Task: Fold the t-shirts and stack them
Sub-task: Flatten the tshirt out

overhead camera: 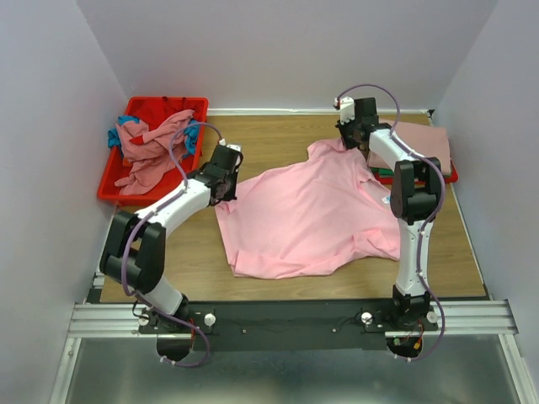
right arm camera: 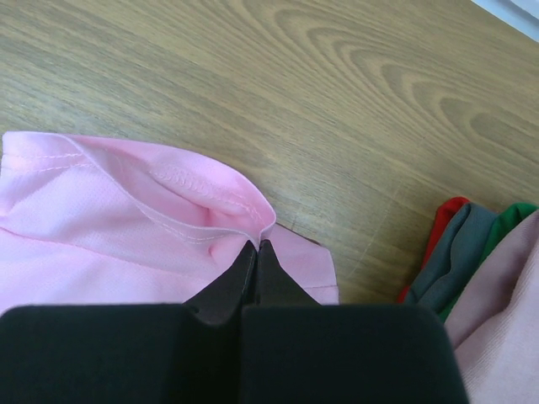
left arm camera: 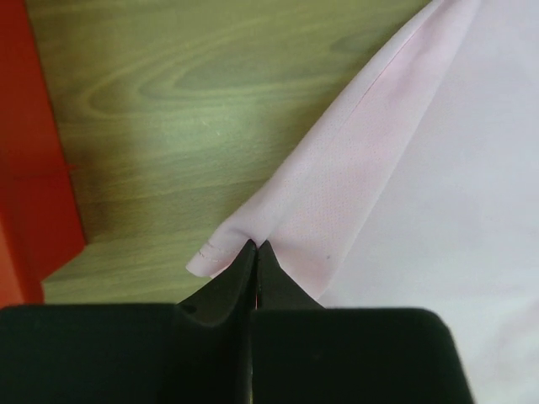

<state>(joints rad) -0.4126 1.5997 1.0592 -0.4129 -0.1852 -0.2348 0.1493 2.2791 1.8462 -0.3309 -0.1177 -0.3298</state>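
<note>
A bright pink t-shirt (overhead camera: 307, 215) lies spread on the wooden table. My left gripper (overhead camera: 226, 187) is shut on its left edge, a corner of the pink cloth (left arm camera: 337, 202) pinched between the fingers (left arm camera: 255, 252). My right gripper (overhead camera: 352, 135) is shut on the far right part of the shirt, the hemmed pink cloth (right arm camera: 126, 210) bunched at the tips (right arm camera: 257, 247). A stack of folded shirts (overhead camera: 425, 147), dusty rose on top with green and red edges below, sits at the right; it shows in the right wrist view (right arm camera: 480, 252). More crumpled shirts (overhead camera: 152, 151), rose and teal, lie in the bin.
A red plastic bin (overhead camera: 114, 177) stands at the far left; its side shows in the left wrist view (left arm camera: 25, 168). White walls enclose the table on three sides. The arm bases sit on a rail at the near edge.
</note>
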